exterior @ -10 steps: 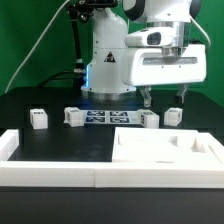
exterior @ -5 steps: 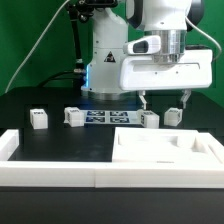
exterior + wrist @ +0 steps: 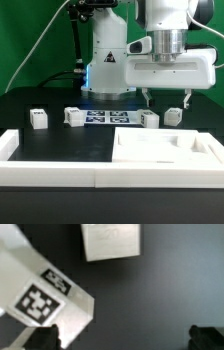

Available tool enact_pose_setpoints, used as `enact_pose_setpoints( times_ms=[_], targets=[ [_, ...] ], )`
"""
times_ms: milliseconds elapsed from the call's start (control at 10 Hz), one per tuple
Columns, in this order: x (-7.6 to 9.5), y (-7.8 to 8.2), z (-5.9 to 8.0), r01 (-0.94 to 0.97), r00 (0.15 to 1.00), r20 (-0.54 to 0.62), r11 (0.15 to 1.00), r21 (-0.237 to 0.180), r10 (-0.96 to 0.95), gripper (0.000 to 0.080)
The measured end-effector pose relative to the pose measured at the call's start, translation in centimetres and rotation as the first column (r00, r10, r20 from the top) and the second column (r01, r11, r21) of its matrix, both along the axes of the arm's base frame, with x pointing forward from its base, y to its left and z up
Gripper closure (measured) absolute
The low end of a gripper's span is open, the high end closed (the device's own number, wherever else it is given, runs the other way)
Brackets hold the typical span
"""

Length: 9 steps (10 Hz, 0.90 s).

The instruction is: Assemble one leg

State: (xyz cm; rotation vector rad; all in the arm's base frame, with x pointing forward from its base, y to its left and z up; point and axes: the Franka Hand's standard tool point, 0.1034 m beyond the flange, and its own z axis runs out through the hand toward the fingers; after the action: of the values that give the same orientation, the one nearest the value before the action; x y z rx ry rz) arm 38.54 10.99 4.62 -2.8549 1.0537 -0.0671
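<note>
Several small white legs with tags stand in a row on the black table: one [image 3: 37, 119] and another [image 3: 73, 116] at the exterior view's left, two more [image 3: 149, 119] [image 3: 173, 115] at its right. My gripper [image 3: 168, 100] hangs open and empty just above the two right-hand legs. In the wrist view a tagged white leg [image 3: 45, 303] lies close to one finger [image 3: 40, 340]. A second white piece [image 3: 110, 242] lies farther off. The gap at my gripper [image 3: 122, 339] holds nothing but dark table.
The marker board [image 3: 105, 118] lies between the leg pairs in front of the robot base. The large white tray-like tabletop [image 3: 200, 160] lies at the front right. Long white border bars [image 3: 50, 172] run along the front edge.
My gripper has turned, staying open above the right-hand legs. The parts have not moved.
</note>
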Motion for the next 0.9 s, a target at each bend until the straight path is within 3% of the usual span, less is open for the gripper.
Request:
enact_pose_setpoints(
  times_ms=[300, 500, 700, 900],
  targets=[
    [0.02, -0.24, -0.08, -0.023, 1.0, -0.012, 1.0, 0.003, 0.023, 0.0151],
    [-0.2, 0.47, -0.08, -0.054, 0.998, -0.018, 0.999, 0.004, 0.054, 0.0151],
    [-0.38, -0.4, -0.4, -0.119, 0.986, -0.109, 0.991, 0.053, 0.124, 0.0151],
    [-0.74, -0.44, -0.52, -0.153, 0.953, -0.239, 0.976, 0.157, 0.188, 0.0151]
  ],
)
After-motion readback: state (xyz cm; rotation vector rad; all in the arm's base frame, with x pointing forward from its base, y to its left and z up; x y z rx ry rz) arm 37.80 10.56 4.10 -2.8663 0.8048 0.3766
